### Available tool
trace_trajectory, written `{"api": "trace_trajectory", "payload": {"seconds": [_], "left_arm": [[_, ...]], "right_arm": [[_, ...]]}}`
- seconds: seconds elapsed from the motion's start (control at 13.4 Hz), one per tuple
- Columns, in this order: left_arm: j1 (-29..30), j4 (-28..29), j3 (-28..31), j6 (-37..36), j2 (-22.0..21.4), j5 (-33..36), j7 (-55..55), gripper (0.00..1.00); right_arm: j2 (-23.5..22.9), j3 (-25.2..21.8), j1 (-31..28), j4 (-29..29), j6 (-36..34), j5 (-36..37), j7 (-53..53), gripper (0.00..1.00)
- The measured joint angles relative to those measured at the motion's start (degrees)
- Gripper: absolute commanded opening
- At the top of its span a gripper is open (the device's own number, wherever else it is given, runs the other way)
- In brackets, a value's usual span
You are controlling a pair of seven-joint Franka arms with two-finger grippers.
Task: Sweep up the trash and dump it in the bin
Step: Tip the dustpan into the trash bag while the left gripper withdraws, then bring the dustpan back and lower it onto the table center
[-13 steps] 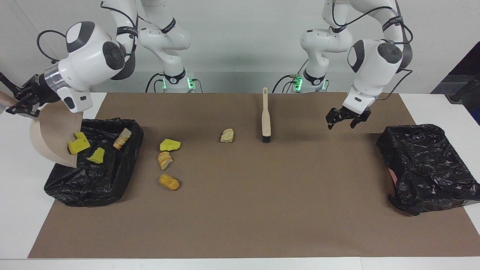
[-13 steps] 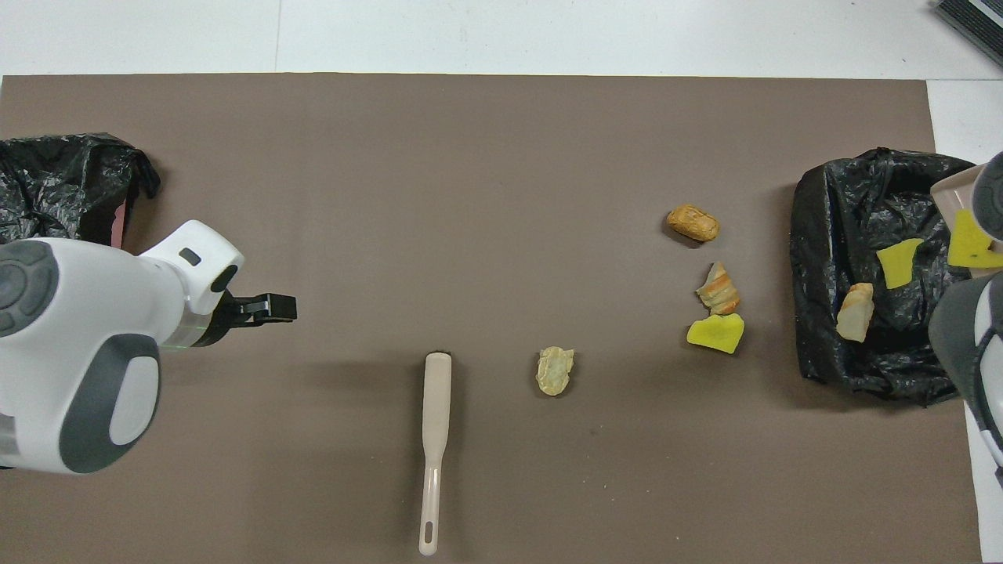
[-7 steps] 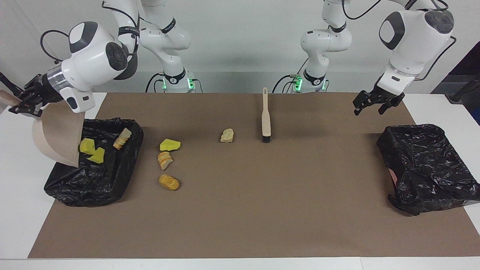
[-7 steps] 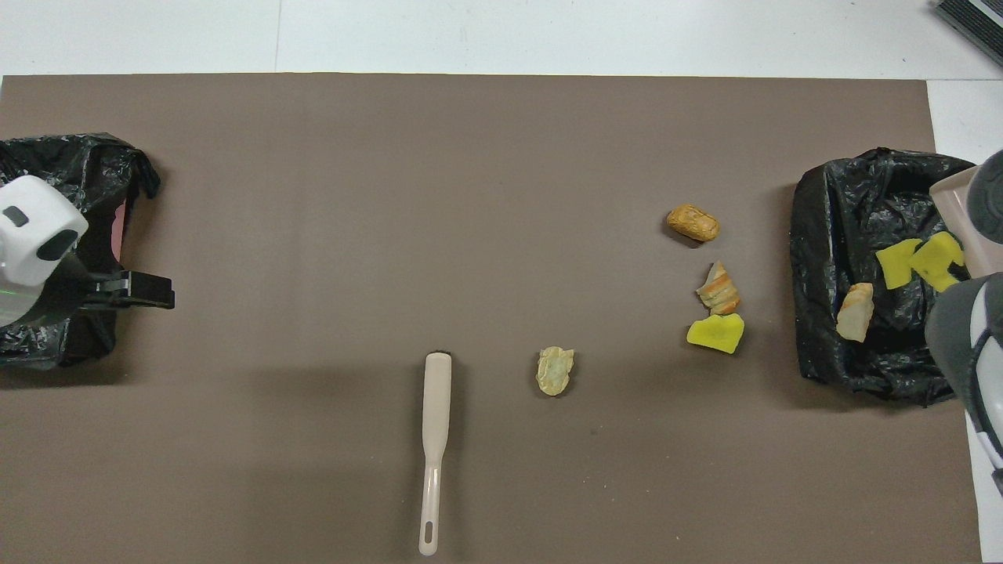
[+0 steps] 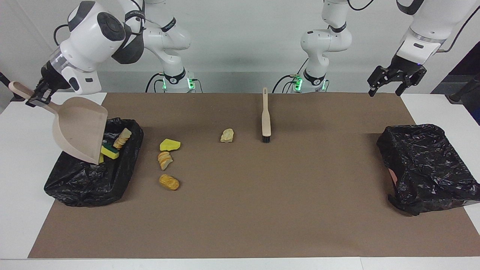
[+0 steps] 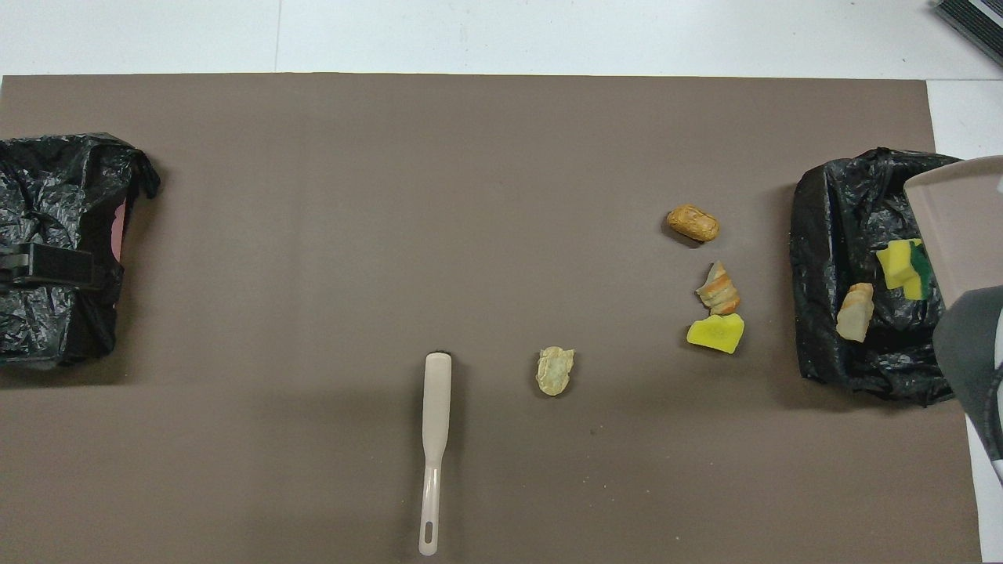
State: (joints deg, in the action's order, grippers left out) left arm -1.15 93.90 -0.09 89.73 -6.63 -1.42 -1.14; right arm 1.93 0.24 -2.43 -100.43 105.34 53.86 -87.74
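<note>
Dustpan handle [image 5: 20, 91] in right claw [image 5: 35, 96], facing view only; left claw [image 5: 393, 80] spread.

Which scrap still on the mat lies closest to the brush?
The pale tan bread-like scrap, lying alone beside the brush head. The yellow sponge chunk and two orange bread pieces cluster near the bin at the right arm's end.

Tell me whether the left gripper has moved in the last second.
Yes. The left gripper has risen and swung away from the brush, out toward the left arm's end, and is now over the table's edge near the black bag.
</note>
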Motion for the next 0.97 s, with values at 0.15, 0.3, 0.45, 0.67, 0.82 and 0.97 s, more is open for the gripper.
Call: {"api": "trace_trajectory", "payload": {"seconds": [0.15, 0.3, 0.45, 0.67, 0.82, 0.97], "left_arm": [[0.0, -0.28, -0.06, -0.91, 0.03, 0.0, 0.06, 1.0], [0.0, -0.32, -0.03, -0.96, 0.04, 0.0, 0.07, 1.0], [0.01, -0.49, 0.0, -1.01, 0.02, 0.0, 0.07, 1.0], [0.01, -0.51, 0.0, -1.01, 0.02, 0.0, 0.13, 1.0], [0.01, -0.51, 0.0, -1.03, -0.01, 0.0, 0.19, 1.0], [0.01, -0.51, 0.0, -1.17, -0.02, 0.0, 0.24, 1.0]], "right_arm": [[0.06, 0.0, 0.01, 0.03, -0.01, -6.53, 0.0, 0.0], [-0.01, -0.02, -0.01, 0.01, -0.02, -14.59, 0.0, 0.0], [-0.12, -0.02, -0.01, 0.01, -0.01, -23.29, 0.0, 0.0], [-0.81, 0.02, 0.05, -0.42, 0.0, -34.93, 1.66, 0.0], [-1.97, 0.1, 1.11, -1.47, 0.56, -37.26, 8.64, 0.0], [-3.54, 0.24, 4.04, -2.84, 1.72, -37.48, 20.39, 0.0]]}}
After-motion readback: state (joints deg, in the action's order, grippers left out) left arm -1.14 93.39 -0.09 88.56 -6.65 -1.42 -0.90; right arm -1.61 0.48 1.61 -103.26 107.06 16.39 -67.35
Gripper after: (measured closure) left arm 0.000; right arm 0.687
